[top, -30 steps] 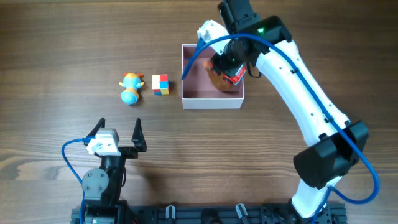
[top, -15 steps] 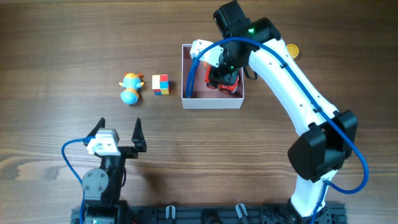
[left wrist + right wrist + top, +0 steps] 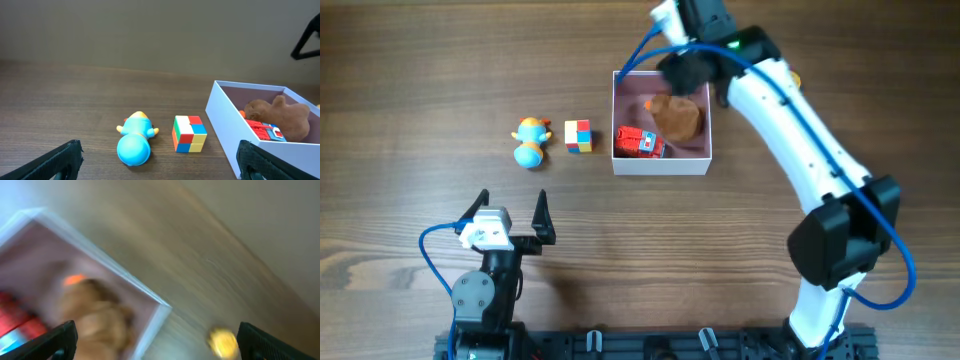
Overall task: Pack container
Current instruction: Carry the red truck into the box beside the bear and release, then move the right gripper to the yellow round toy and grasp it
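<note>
The container (image 3: pixel 660 166) is a square white box with a pink inside, standing at mid-table. In it lie a brown plush toy (image 3: pixel 676 117) and a red toy (image 3: pixel 640 142). My right gripper (image 3: pixel 687 74) hovers over the container's back edge, open and holding nothing. The right wrist view is blurred, with the gripper (image 3: pixel 157 342) above the container's corner (image 3: pixel 164 308) and the brown toy (image 3: pixel 95 315). My left gripper (image 3: pixel 510 212) is open near the front edge, far from everything. It (image 3: pixel 160 162) faces a blue round toy (image 3: pixel 134 145) and a coloured cube (image 3: pixel 189 133).
The blue toy (image 3: pixel 529 142) and the cube (image 3: pixel 578 135) lie on the wood left of the container. A small yellow object (image 3: pixel 222 341) sits on the table to the right of the container, almost hidden under my right arm in the overhead view.
My right gripper has opened and let go of the red toy, which now lies in the container's front left. The gripper has moved toward the back edge. The left arm has not moved.
</note>
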`<state>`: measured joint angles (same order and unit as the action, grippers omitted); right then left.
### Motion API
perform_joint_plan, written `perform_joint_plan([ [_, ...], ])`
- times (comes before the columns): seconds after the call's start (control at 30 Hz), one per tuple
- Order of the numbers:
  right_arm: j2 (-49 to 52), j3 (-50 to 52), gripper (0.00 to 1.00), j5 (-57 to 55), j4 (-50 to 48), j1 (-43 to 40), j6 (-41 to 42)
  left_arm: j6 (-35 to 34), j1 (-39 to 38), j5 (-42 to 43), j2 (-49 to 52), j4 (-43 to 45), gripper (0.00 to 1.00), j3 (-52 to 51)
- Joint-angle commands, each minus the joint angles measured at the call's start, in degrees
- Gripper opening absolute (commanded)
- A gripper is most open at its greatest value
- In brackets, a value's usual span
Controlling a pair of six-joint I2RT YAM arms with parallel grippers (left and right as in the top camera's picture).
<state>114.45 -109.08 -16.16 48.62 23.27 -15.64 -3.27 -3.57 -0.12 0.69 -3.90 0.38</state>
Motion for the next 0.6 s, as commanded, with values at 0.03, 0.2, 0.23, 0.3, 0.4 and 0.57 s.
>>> perform_joint_plan([
  [0.03, 0.52, -0.09, 1.0, 7.65, 0.11, -14.8, 15.56, 0.94, 0.55, 1.14, -0.52, -0.46, 1.0, -0.07],
  [0.2, 2.62, -0.09, 1.0, 18.6, 0.24, -25.22, 17.11, 0.94, 0.55, 1.11, -0.52, -0.46, 1.0, -0.07],
  [0.23, 4.24, -0.11, 1.0, 18.62, 0.44, -25.22, 17.14, 0.94, 0.55, 1.14, -0.52, -0.46, 1.0, -0.07],
  [0.3, 8.7, -0.85, 1.0, 18.86, 0.76, -25.22, 17.18, 0.94, 0.55, 1.14, -0.52, -0.46, 1.0, -0.07],
  [0.4, 15.23, -2.71, 1.0, 18.86, 1.57, -25.18, 17.25, 0.94, 0.55, 1.11, -0.52, -0.46, 1.0, -0.07],
  [0.57, 18.73, -2.78, 1.0, 18.82, -0.85, -25.24, 17.33, 0.94, 0.55, 1.14, -0.52, -0.46, 1.0, -0.07],
])
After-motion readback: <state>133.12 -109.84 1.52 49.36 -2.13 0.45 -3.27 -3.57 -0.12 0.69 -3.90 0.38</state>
